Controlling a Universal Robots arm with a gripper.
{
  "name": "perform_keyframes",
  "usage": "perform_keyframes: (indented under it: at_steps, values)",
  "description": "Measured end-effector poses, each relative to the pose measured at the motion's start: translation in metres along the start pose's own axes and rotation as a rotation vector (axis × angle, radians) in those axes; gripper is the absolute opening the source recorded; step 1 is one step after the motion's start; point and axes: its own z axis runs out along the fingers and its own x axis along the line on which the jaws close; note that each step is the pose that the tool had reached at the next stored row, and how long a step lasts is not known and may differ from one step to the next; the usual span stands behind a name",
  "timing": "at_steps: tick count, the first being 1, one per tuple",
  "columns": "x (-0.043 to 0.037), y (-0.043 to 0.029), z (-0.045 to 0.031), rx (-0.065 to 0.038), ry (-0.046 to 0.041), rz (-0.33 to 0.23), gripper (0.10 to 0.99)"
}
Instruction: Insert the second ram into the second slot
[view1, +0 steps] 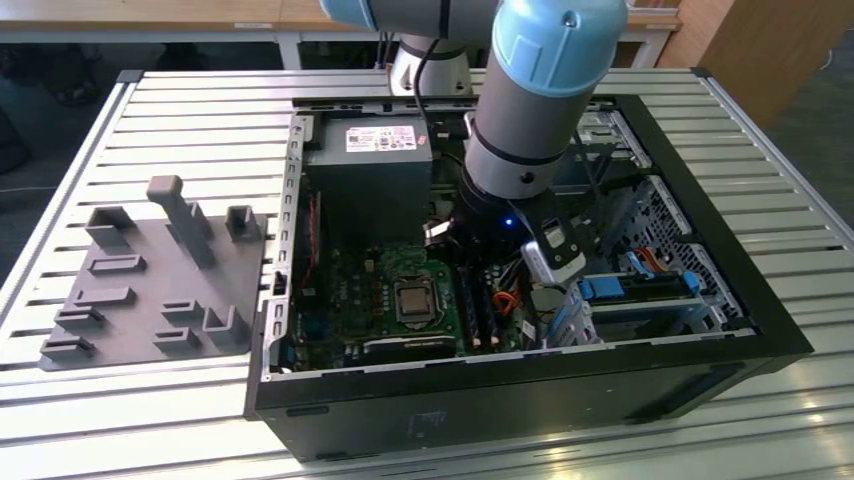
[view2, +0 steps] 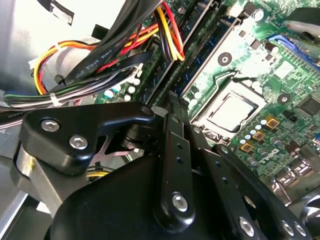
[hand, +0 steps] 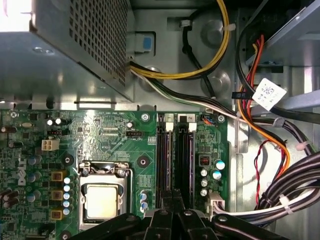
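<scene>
Two long dark memory slots (hand: 164, 160) (hand: 185, 160) lie side by side beside the CPU socket (hand: 102, 200). In the exterior view they show as dark strips (view1: 487, 310) on the green board. In the second wrist view a dark-blue stick, the second ram (view2: 202, 57), runs along one slot. I cannot tell how deep it sits. My gripper (hand: 173, 197) (view2: 172, 97) hangs low inside the case. Its black fingers are shut together, tips over the two slots. Nothing shows between the fingers.
The power supply (view1: 367, 165) fills the case's far corner. Cable bundles (hand: 280, 195) (view2: 100, 55) crowd one side of the slots. Blue drive-bay clips (view1: 641, 285) sit at the exterior view's right. A grey fixture plate (view1: 147, 280) lies on the slatted table at its left.
</scene>
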Motion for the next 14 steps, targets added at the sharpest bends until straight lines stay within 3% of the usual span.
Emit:
perform_keyframes:
  at_steps: [4,14]
  values:
    - [0.0002,0.0007,-0.0046,-0.008,-0.0023,0.000,0.106]
    - [0.0016,0.0023,-0.0305,-0.005,-0.0013,0.000,0.106]
